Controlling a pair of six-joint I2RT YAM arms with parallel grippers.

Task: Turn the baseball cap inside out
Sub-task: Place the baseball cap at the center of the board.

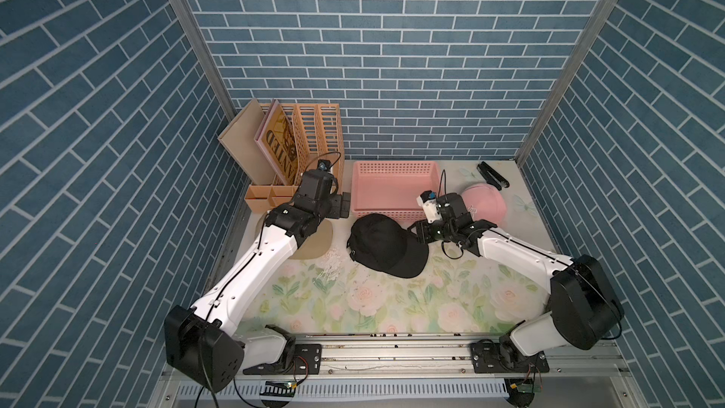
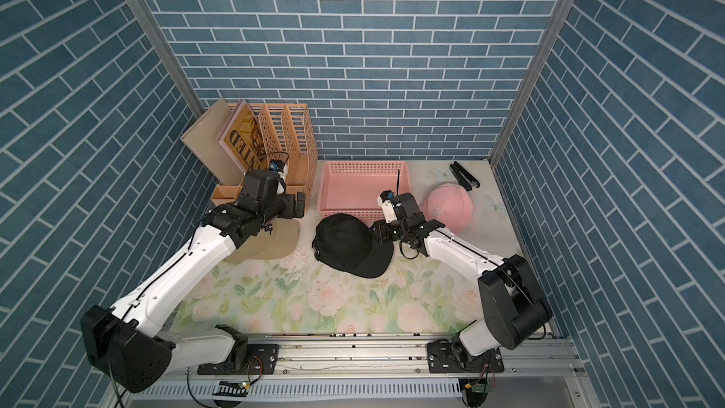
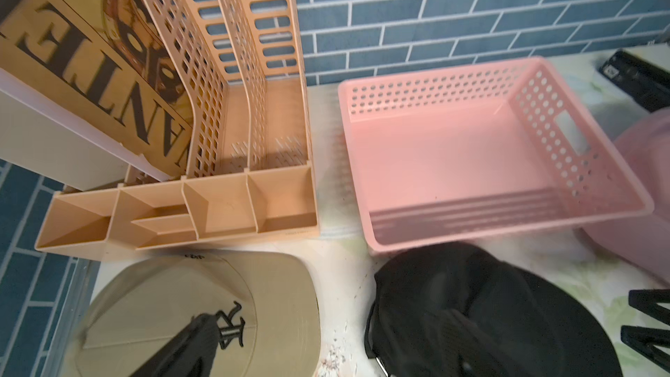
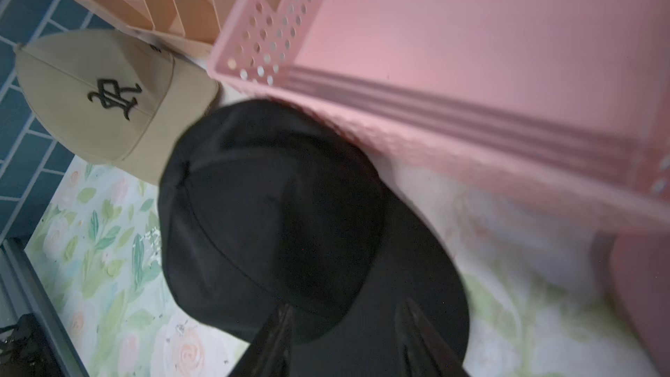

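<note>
The black baseball cap (image 1: pixel 382 245) lies crown up on the floral worktop (image 1: pixel 353 308), just in front of the pink basket (image 1: pixel 392 168), with its brim pointing toward my right arm. The right tool (image 4: pixel 346 304) hangs over that brim with its fingers partly spread, and I see nothing pinched between them. The left tool (image 1: pixel 345 204) is spread wide and empty. It hovers between the tan desk organizer (image 1: pixel 317 131) and the basket, above a tan cap (image 3: pixel 181 302). A pink cap (image 2: pixel 451 209) sits beside the basket.
</note>
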